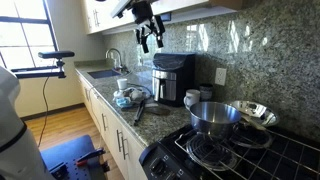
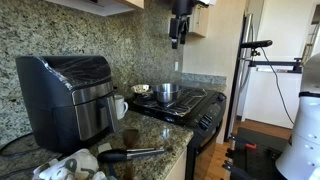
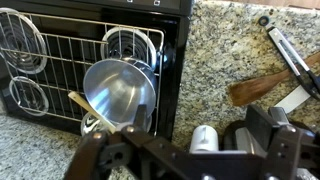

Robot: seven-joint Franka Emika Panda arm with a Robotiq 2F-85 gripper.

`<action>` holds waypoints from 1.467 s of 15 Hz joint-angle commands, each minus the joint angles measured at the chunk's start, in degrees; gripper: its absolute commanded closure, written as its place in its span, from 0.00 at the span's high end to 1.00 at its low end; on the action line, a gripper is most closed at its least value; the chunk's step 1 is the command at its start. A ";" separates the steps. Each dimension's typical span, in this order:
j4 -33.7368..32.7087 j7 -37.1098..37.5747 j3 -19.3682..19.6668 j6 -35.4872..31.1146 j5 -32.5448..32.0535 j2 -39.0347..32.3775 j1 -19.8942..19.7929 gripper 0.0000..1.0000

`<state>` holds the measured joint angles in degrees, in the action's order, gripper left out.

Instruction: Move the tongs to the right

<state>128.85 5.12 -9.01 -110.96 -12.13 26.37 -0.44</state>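
Jaws apart, high above slim dark tongs (image 1: 141, 109)

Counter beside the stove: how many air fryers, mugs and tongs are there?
Air fryer: 1
Mug: 1
Tongs: 1
Total: 3

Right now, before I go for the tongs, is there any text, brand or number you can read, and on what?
No text is readable.
Air fryer: no label legible at this size.
Stove panel: white marks, too blurred to read.
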 commanded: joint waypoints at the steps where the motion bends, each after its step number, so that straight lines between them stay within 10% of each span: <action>1: -0.14 0.41 0.91 0.22 -0.47 -0.13 1.14 1.00; 22: 2.04 -0.36 0.76 -3.23 -0.08 -5.11 3.42 1.00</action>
<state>129.55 5.02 -8.37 -111.52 -12.13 24.07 1.67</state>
